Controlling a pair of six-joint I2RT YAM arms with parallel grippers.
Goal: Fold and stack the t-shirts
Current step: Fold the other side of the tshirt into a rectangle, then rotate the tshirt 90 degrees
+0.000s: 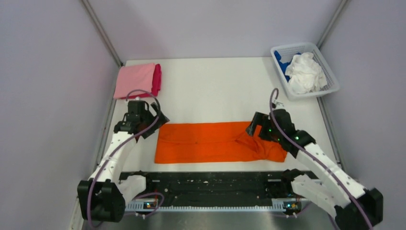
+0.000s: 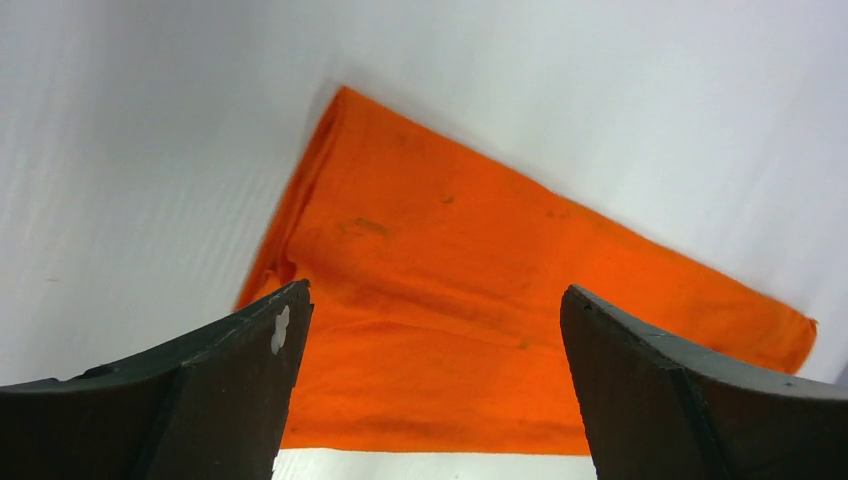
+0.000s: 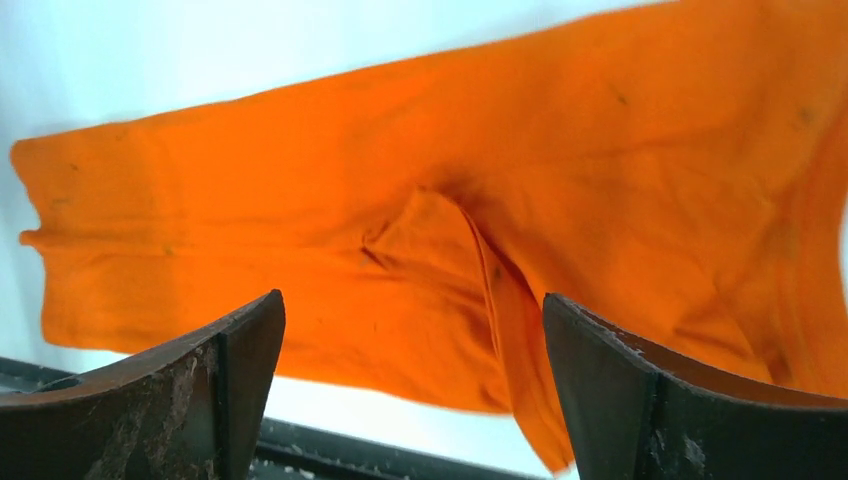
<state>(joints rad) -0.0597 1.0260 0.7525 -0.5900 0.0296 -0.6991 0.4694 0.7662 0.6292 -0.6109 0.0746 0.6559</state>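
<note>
- Orange t-shirt (image 1: 218,142) lies flat on the white table (image 1: 215,91) as a long band running left to right. It looks already folded lengthwise.
- Its left end is squared and neat. Its right end is rumpled, with a raised crease and a loose flap showing in the right wrist view (image 3: 470,270).
- Left gripper (image 1: 154,119) hovers at the left end of the orange t-shirt, claw spread wide and holding nothing. In its wrist view (image 2: 430,300) the cloth lies below the gap, apart from both fingers.
- Right gripper (image 1: 254,128) hangs over the rumpled right end of the orange t-shirt, claw also spread and empty. Its wrist view (image 3: 415,305) shows the crease between the jaws. The fingertips do not touch the cloth.
- Light pink t-shirt (image 1: 135,79) sits folded beyond the orange t-shirt's left end, well apart from it. A magenta t-shirt (image 1: 157,79) is folded against its right edge. I cannot tell whether the magenta is under or beside the pink. I judge these two finished, the start of the stack.
- White mesh basket (image 1: 332,89) stands beyond the orange t-shirt's right end, well apart from it. A crumpled white t-shirt (image 1: 305,73) and a scrap of blue t-shirt (image 1: 283,66) lie inside, both unfolded.
- Judgement: roughly two of five garments are done and the third is mid-fold.
- Left to do: smooth the right end, fold the orange band crosswise, and set it on the pink pile. Then do the white and the blue.
</note>
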